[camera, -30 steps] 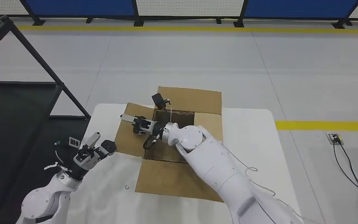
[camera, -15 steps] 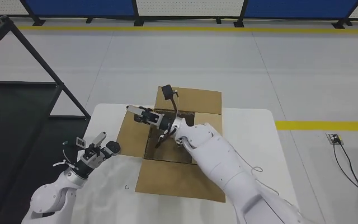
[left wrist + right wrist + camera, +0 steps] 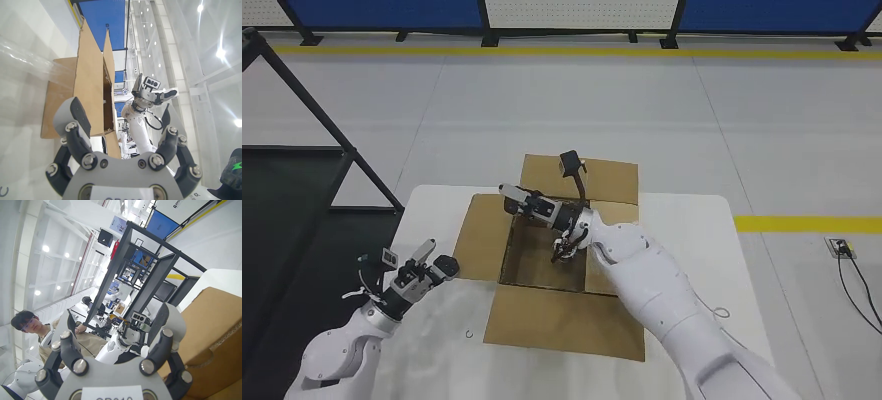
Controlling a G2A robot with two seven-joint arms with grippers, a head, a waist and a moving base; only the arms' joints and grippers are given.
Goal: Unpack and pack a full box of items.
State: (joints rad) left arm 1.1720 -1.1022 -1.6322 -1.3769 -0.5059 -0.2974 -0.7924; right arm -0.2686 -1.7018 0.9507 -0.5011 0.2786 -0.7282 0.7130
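Note:
The open cardboard box point(image 3: 542, 320) stands in the middle of the white table point(image 3: 692, 240), flaps spread, with a dark inside whose contents I cannot make out. My right gripper point(image 3: 510, 194) hangs above the box's far left corner, open and holding nothing; in the right wrist view its gripper point(image 3: 116, 321) has nothing between the fingers and a box flap point(image 3: 211, 323) beside it. My left gripper point(image 3: 435, 256) hovers over the table to the left of the box, open and empty. The left wrist view has that gripper point(image 3: 122, 115) facing the box's side point(image 3: 90, 85).
A black metal frame point(image 3: 302, 110) rises past the table's left edge. A small ring-shaped thing point(image 3: 470, 334) lies on the table by the box's near left corner. Bare tabletop stretches to the right of the box.
My right arm has swung from over the box's left flap toward the back and right, staying open. The left gripper has shifted only slightly.

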